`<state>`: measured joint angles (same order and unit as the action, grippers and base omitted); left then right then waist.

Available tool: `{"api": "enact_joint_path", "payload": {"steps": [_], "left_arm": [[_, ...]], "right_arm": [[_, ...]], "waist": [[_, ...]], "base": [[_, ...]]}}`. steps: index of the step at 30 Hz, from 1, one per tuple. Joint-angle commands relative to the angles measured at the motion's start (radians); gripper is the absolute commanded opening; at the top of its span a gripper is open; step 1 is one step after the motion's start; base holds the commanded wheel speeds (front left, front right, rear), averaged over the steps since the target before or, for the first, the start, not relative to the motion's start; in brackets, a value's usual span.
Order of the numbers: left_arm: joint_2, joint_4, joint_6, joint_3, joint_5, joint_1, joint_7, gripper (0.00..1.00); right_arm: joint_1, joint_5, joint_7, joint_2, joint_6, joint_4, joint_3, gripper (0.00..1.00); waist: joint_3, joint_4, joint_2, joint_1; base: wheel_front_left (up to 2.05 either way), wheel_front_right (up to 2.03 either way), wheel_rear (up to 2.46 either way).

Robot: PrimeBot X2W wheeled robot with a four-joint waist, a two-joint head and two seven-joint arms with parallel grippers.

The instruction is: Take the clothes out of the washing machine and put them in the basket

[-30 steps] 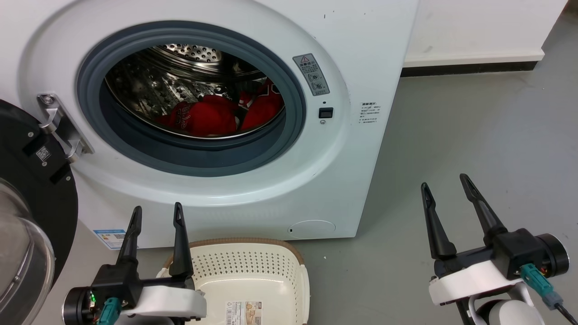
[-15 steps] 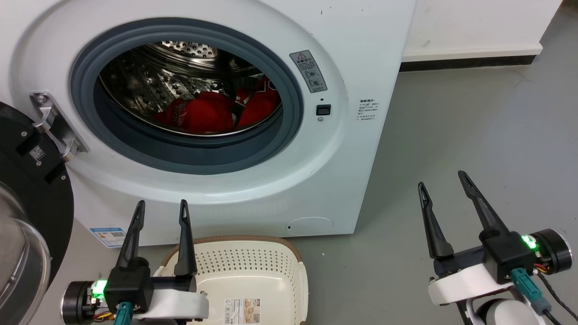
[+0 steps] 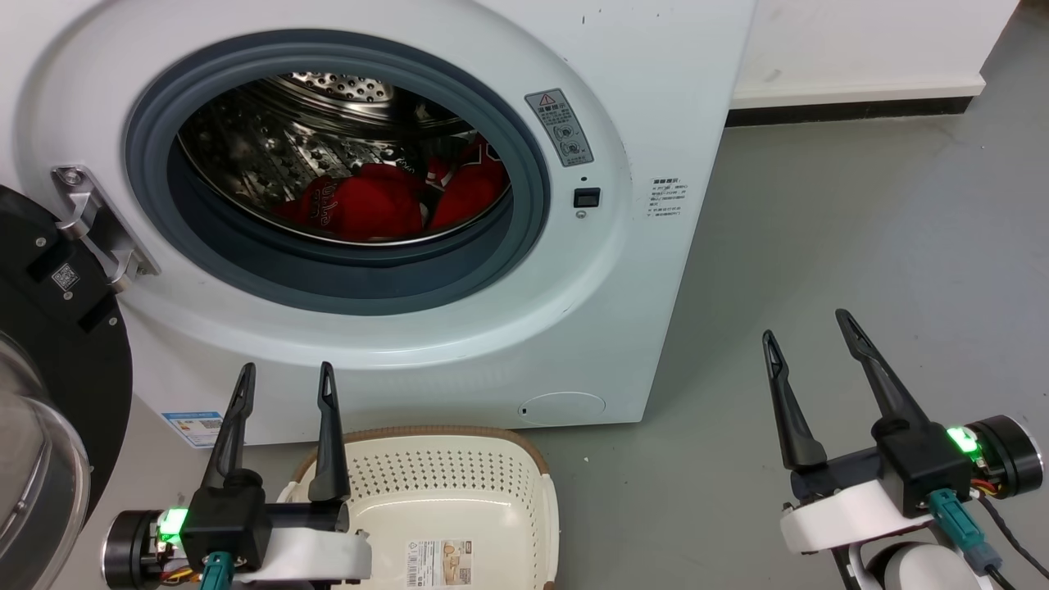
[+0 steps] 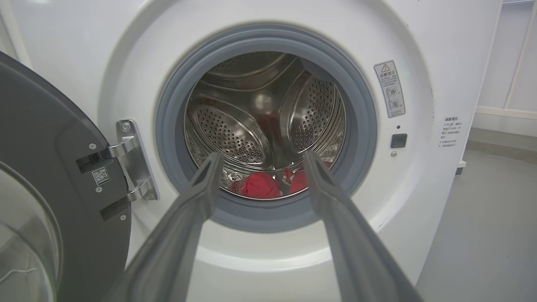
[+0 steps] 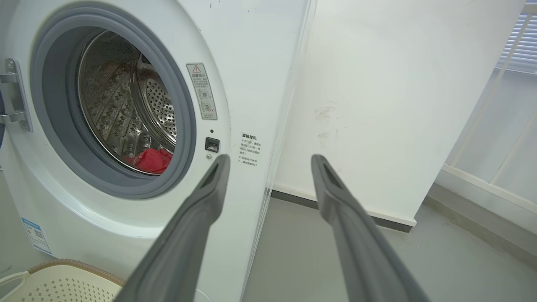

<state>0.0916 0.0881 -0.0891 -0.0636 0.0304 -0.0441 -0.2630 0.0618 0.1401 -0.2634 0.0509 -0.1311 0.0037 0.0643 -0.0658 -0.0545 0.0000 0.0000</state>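
Red clothes [image 3: 385,205] lie bunched at the bottom of the steel drum of the white washing machine [image 3: 623,270], whose door [image 3: 57,377] hangs open at the left. They also show in the left wrist view as clothes [image 4: 262,184] between my fingers, and as clothes [image 5: 150,160] in the right wrist view. The cream basket [image 3: 459,500] sits on the floor below the machine's opening, with nothing in it. My left gripper [image 3: 283,377] stands open over the basket's left rim. My right gripper [image 3: 807,328] is open above the grey floor, right of the machine.
The grey rubber ring [image 3: 524,205] frames the drum opening. A metal door hinge [image 3: 94,225] juts out at its left. Grey floor [image 3: 860,229] stretches to the right up to a white wall [image 3: 860,49] with a dark skirting strip.
The head view has shifted slightly, so the machine sits a bit higher and further left. Green lights have come on at both wrists. Both grippers stay open in much the same place.
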Motion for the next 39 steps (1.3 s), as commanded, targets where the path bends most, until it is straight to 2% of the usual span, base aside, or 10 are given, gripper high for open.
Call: {"api": "enact_joint_path", "payload": {"steps": [1,14,22,29,34,38,39], "left_arm": [[-0.001,-0.003,0.005,0.002,-0.001,-0.010,-0.003,1.00],[-0.025,-0.031,0.055,0.027,0.009,0.009,-0.003,1.00],[-0.022,-0.076,0.117,0.044,0.009,0.104,-0.003,1.00],[0.053,-0.157,0.182,0.072,0.010,0.316,-0.003,1.00],[0.152,-0.316,0.208,0.073,0.020,0.536,-0.003,1.00],[0.226,-0.489,0.217,0.071,0.080,0.741,0.011,1.00],[0.226,-0.489,0.217,0.071,0.080,0.741,0.011,1.00]], "right_arm": [[0.009,-0.006,-0.002,-0.001,0.001,0.002,-0.001,1.00],[0.023,-0.009,-0.002,-0.001,0.001,0.005,-0.008,1.00],[0.077,-0.013,-0.002,-0.001,0.001,-0.034,-0.023,1.00],[0.154,-0.028,-0.002,-0.001,0.001,-0.083,-0.044,1.00],[0.207,-0.041,-0.002,-0.002,0.001,-0.113,-0.052,1.00],[0.241,-0.050,-0.002,-0.002,0.001,-0.131,-0.053,1.00],[0.241,-0.050,-0.002,-0.002,0.001,-0.131,-0.053,1.00]], "waist": [[-0.001,0.000,0.0000,0.0000],[-0.024,0.001,0.0000,0.0000],[-0.161,-0.015,0.0000,0.0000],[-0.370,-0.048,0.0000,0.0000],[-0.500,-0.075,0.0000,0.0000],[-0.582,-0.105,0.0000,0.0000],[-0.582,-0.105,0.0000,0.0000]], "base": [[0.00,0.00,0.00],[0.00,0.00,0.00],[0.00,0.00,0.00],[0.00,0.00,0.00],[0.00,0.00,0.00],[0.00,0.00,0.00],[0.00,0.00,0.00]]}}
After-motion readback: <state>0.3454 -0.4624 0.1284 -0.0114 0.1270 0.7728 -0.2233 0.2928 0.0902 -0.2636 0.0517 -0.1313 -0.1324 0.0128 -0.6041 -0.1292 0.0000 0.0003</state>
